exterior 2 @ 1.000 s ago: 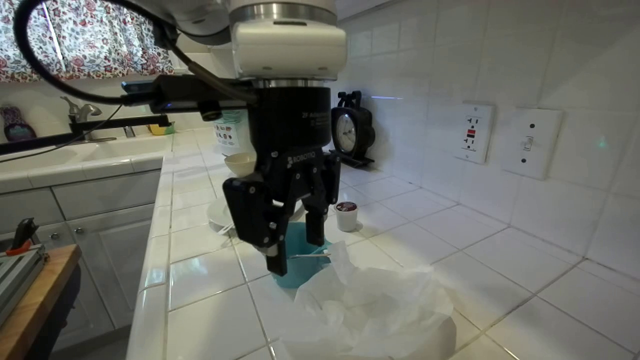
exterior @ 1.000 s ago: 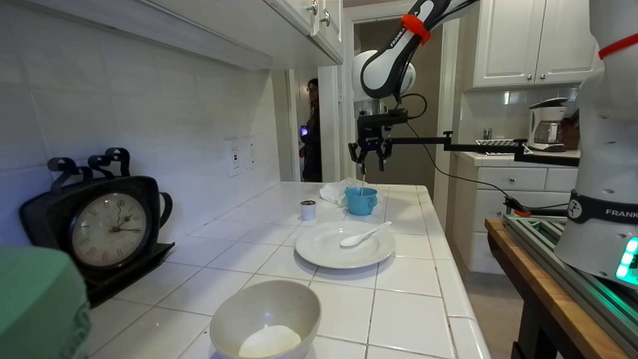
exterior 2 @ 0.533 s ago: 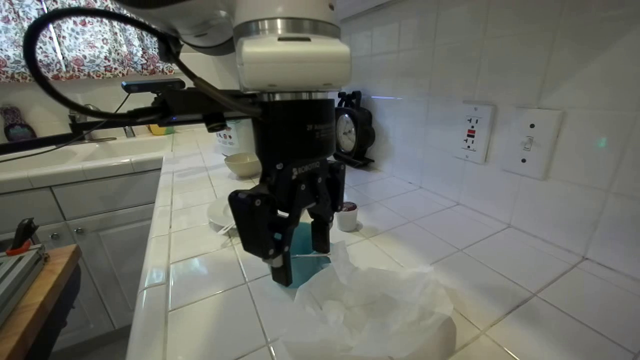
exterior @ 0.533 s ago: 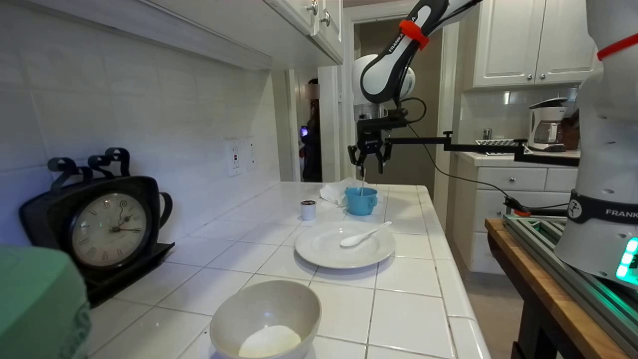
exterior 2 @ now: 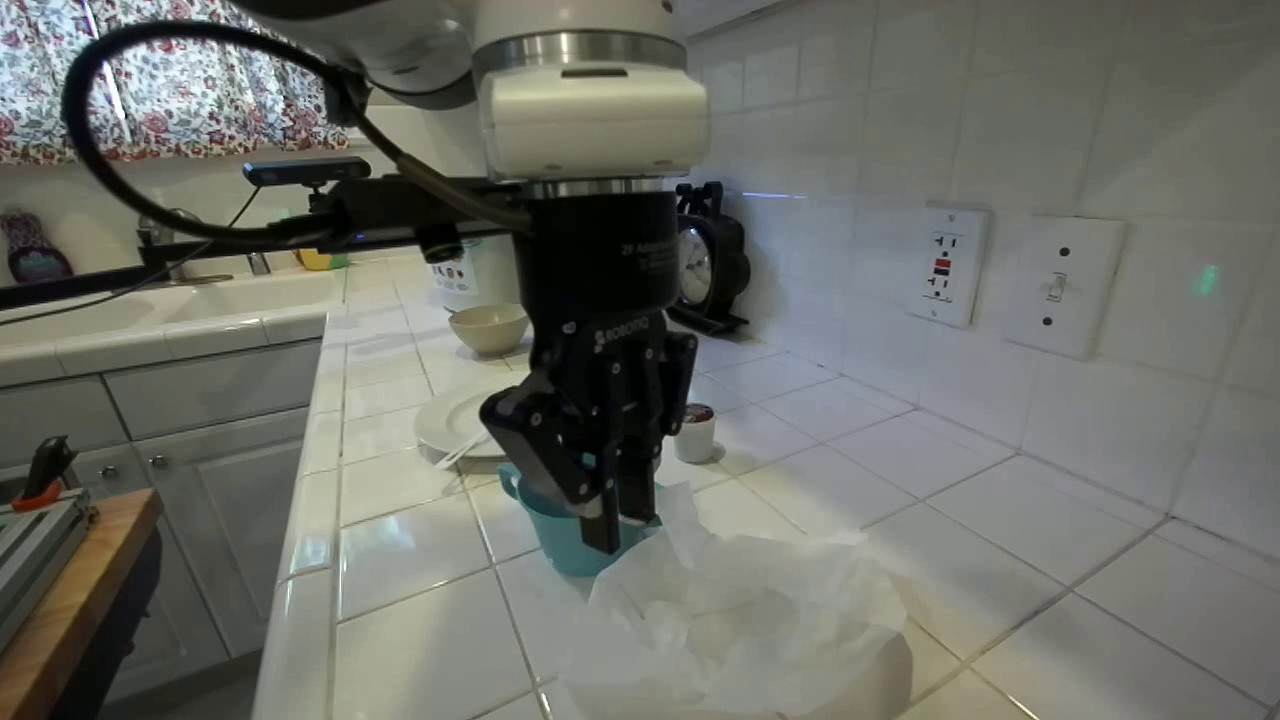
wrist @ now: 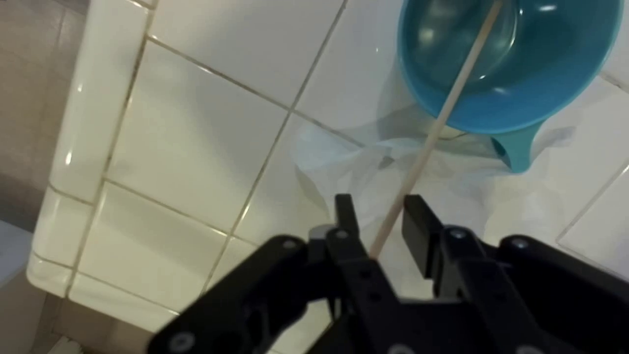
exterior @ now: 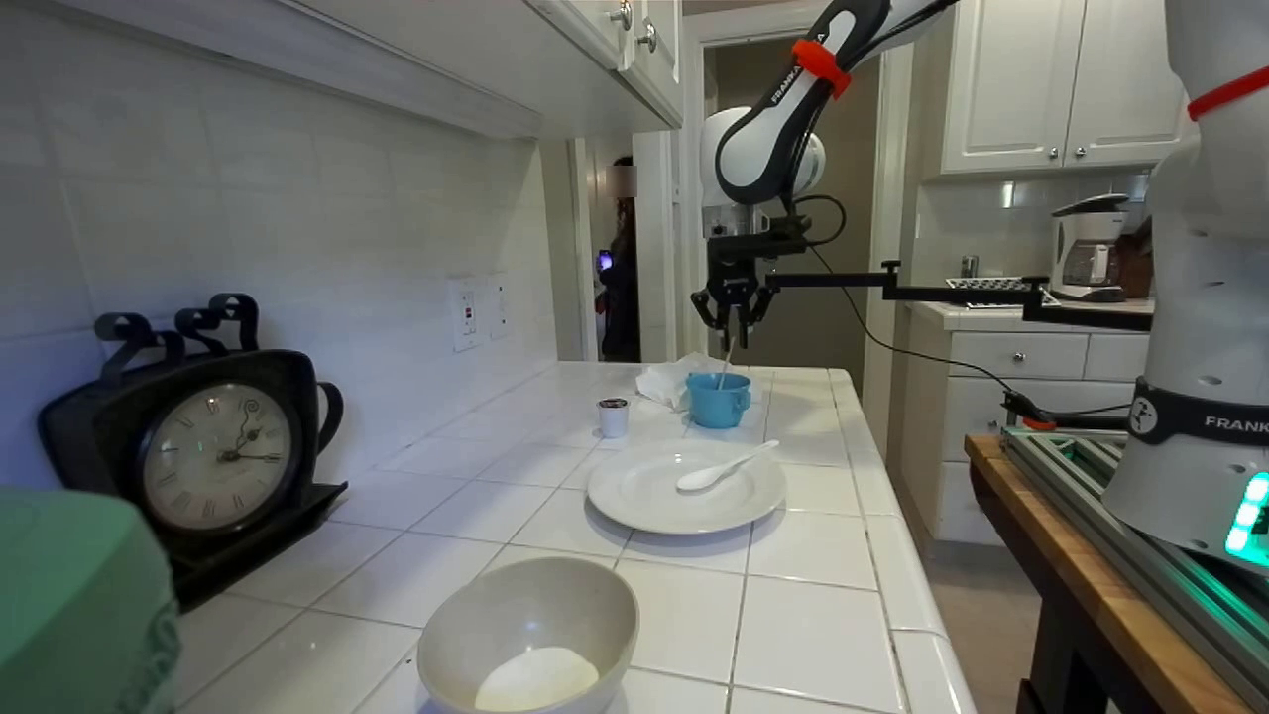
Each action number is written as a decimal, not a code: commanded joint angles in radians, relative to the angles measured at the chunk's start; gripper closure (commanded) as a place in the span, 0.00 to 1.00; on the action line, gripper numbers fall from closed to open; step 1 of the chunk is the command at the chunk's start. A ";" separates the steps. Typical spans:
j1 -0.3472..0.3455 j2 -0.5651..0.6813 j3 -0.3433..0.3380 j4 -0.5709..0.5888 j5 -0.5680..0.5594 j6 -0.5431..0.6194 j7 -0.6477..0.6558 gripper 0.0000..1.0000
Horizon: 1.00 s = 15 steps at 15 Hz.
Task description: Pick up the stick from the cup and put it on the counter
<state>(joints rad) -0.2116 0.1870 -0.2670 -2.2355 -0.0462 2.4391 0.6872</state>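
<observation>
Gripper [wrist: 377,206]: narrow; we see a slim gap between its fingers [wrist: 421,231], which point down and stand above the cup [exterior: 719,405] in an exterior view.
Stick [wrist: 444,110]: we find its lower end in the cup, its length leaning across the rim and its upper part between the fingers; whether either finger touches it, we cannot tell.
Cup: bright blue, upright on the white-tiled counter [exterior: 813,615].
Paper [exterior 2: 760,640]: crumpled, whitish, just beside the cup; we cannot judge contact.
Container [exterior: 614,422]: small, white, dark-topped, standing near the cup on the wall side.
Plate [exterior: 634,506]: white, flat on the counter; we note a white spoon [exterior: 706,479] resting on it, handle over the rim.
Bowl [exterior: 585,595]: pale, on the counter, well apart from the cup.
Clock [exterior: 218,456]: black-cased, beside the tiled wall [exterior: 397,248].
</observation>
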 commanded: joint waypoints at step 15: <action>0.023 -0.065 0.003 -0.004 0.015 -0.024 -0.010 0.99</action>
<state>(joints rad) -0.1929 0.1545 -0.2639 -2.2345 -0.0455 2.4404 0.6871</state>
